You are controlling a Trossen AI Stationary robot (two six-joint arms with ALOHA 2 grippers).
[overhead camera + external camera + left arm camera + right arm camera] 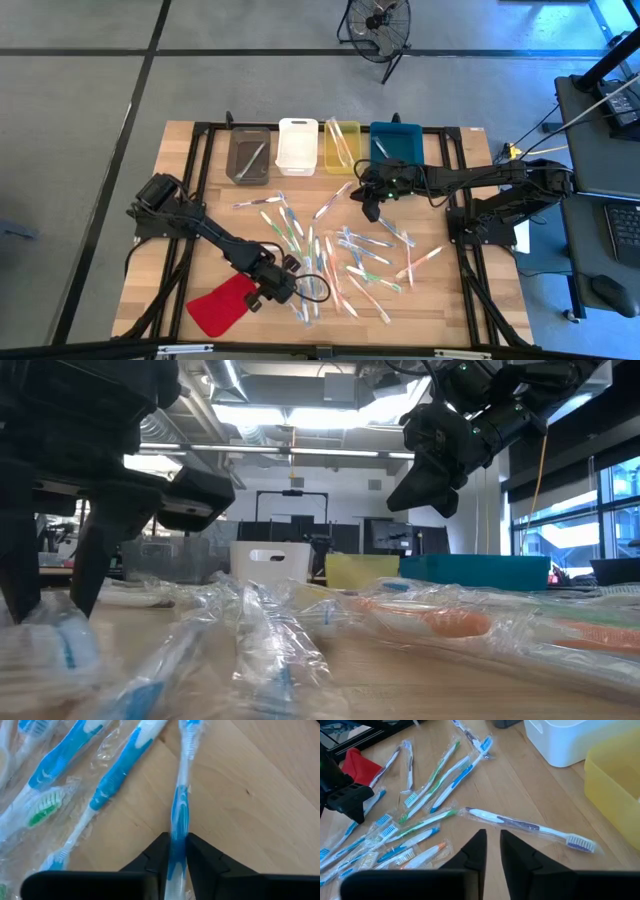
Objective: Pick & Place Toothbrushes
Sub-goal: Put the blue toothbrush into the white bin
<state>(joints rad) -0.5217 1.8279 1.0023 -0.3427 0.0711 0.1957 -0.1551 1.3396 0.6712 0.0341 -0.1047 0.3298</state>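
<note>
Several wrapped toothbrushes (pixel 350 255) lie scattered flat on the wooden table (pixel 200 150), with blue, green, orange and purple parts. My left gripper (pixel 178 855) is down at the near left of the pile (pixel 280 288), beside the flat red piece (pixel 218 305), and is shut on a blue toothbrush (pixel 181 805). My right gripper (pixel 492 845) hangs above the table (pixel 371 205) in front of the yellow and blue bins, fingers nearly together with nothing between them. A purple toothbrush (pixel 530 827) lies just beyond it. My left gripper pinches the blue toothbrush's handle (pixel 176 837), in its clear wrapper, between the two fingers (pixel 159 855). The fingers come steeply from above. The toothbrush runs straight away from them, and its far part (pixel 189 740) lies on the table.
Four bins stand in a row along the far edge: grey (pixel 247 157), white (pixel 297 146), yellow (pixel 342 146) and blue (pixel 397 140). The grey, yellow and blue bins each show a toothbrush inside. Bare wood lies at the table's left (pixel 190 250).
</note>
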